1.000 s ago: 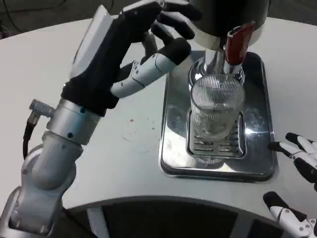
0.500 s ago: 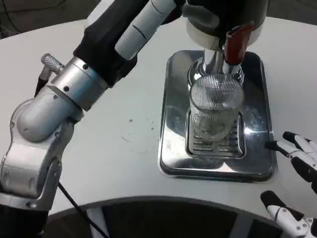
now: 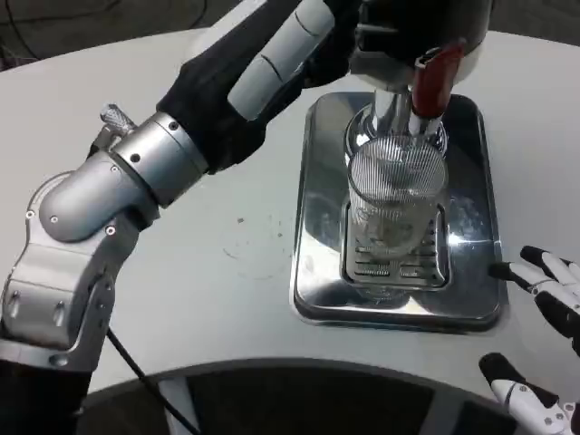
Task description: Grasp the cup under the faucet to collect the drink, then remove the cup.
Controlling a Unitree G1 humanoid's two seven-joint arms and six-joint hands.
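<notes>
Cup stands on the tray under the red faucet, right of centre. My left hand reaches the dispenser (grip unclear); right hand waits with spread fingers, lower right. Next: work the tap.

— Where's the clear ribbed glass cup?

— Upright on the slotted grille of the shiny steel drip tray, toward that tray's middle and back.

— And the silver faucet with the red lever?

— Directly above the cup's mouth, at the tray's rear edge; the red lever hangs over the rim.

— Anything in the cup?

— It looks see-through; I can't tell any liquid level.
</notes>
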